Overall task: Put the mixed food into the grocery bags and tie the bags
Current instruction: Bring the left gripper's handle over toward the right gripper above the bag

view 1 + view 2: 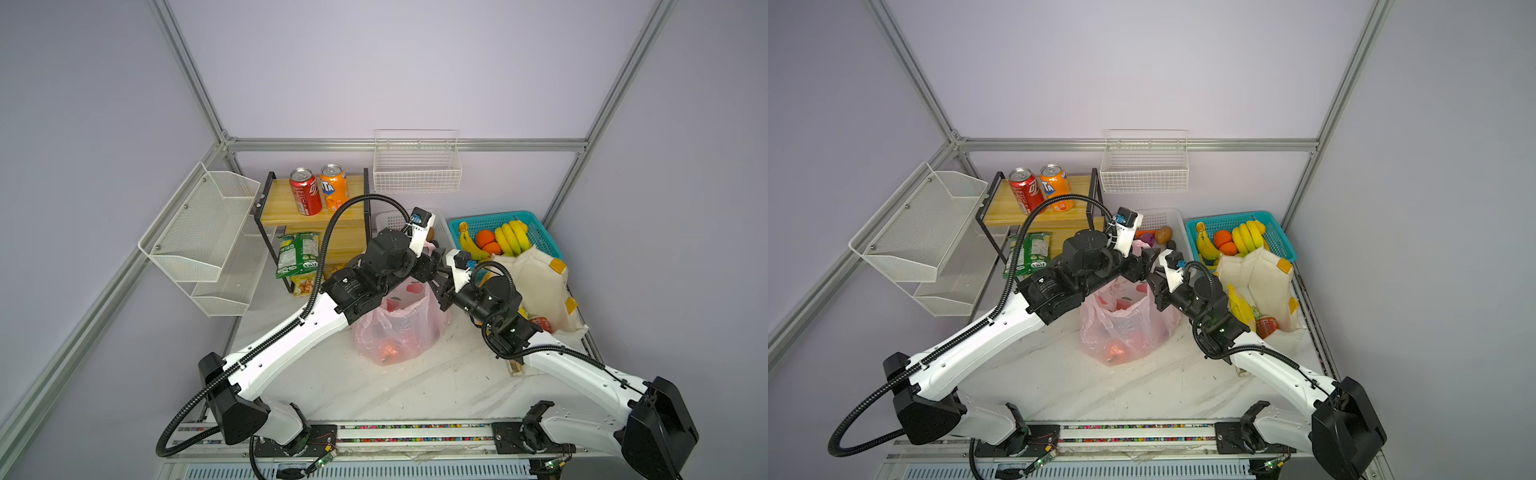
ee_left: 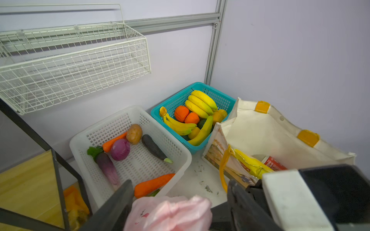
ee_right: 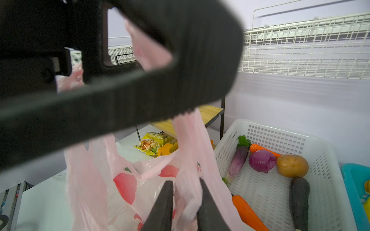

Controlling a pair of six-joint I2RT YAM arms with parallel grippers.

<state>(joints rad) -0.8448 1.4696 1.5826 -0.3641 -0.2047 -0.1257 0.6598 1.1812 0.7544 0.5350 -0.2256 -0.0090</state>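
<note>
Though crumpled, bag between fingers (right)

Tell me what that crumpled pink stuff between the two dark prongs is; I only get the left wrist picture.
Observer: The bunched top of the pink bag, which stands on the table in both top views.
Visitor: Anything in it?
Observer: An orange-red lump shows through its lower wall.
Visitor: And the other arm?
Observer: The right gripper is pinched shut on the bag's plastic in the right wrist view.
</note>
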